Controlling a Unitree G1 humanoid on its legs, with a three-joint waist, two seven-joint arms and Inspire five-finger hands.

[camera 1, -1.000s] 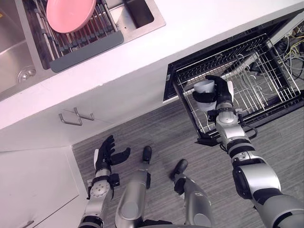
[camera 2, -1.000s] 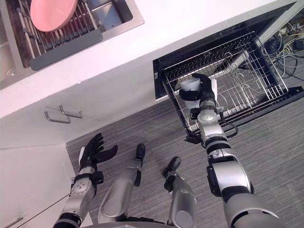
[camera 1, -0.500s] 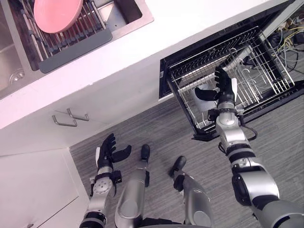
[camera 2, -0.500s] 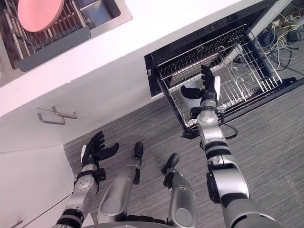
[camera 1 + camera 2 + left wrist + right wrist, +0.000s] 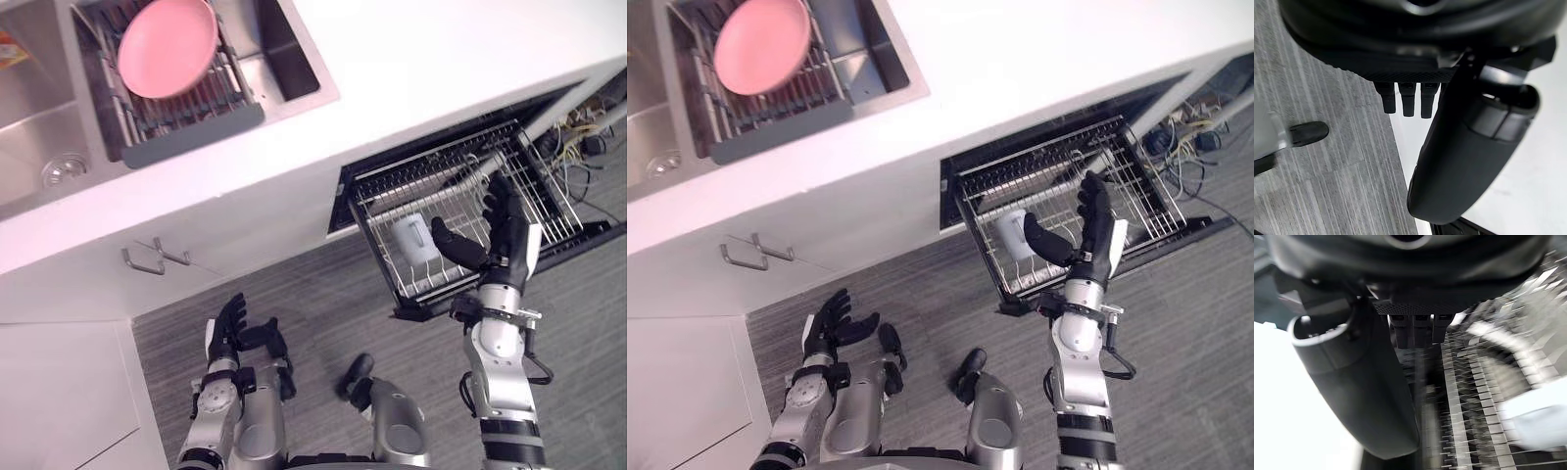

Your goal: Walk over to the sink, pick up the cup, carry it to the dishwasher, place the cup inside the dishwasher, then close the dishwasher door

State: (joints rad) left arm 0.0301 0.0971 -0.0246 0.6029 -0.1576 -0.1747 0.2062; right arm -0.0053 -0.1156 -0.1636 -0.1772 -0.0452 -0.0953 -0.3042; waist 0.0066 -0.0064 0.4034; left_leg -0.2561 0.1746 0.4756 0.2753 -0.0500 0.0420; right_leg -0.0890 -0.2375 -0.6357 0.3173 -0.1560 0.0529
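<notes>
Kitchen with a white counter (image 5: 411, 59) over a grey floor (image 5: 323, 294). At the left, a sink (image 5: 44, 108) with a pink bowl (image 5: 167, 47). Down low, left hand (image 5: 233, 328), fingers spread, holding nothing. Then the cup (image 5: 411, 238), now sitting in the dishwasher rack (image 5: 441, 166), let go just a moment ago. Just beside it, right hand (image 5: 502, 235), fingers wide apart, off the cup. Next job, likely: reaching for the pink bowl.

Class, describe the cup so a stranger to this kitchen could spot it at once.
Below the white counter, the dishwasher's wire rack is pulled out. Near its left end sits the cup, just left of the open right hand. It is the only pale, solid thing among thin wires.
</notes>
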